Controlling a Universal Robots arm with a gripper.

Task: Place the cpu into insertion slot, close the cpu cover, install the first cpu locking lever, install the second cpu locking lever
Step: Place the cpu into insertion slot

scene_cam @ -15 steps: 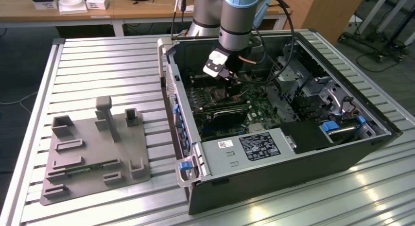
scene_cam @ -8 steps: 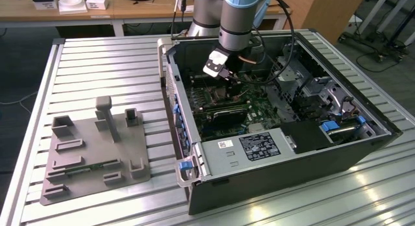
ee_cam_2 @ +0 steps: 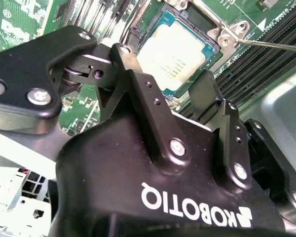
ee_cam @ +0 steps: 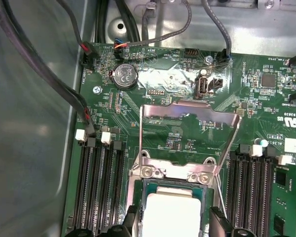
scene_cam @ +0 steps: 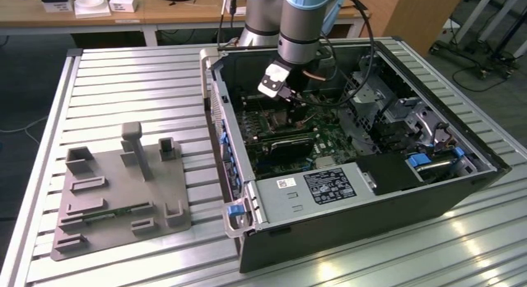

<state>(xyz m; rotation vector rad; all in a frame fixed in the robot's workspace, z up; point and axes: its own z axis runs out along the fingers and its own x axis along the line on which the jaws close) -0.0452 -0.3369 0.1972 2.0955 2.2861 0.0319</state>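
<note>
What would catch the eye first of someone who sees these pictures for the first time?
First, the open computer case on the slatted metal table, with the robot arm reaching down into it. Inside, the pale silver cpu lies in the insertion slot on the green board, with the gripper close above it. The cpu cover is swung open, not closed.

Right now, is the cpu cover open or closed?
Open: the cpu cover stands raised, its window showing circuit board, and the cpu lies uncovered.

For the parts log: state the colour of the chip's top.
The chip is pale silver; second wrist view shows it best.
</note>
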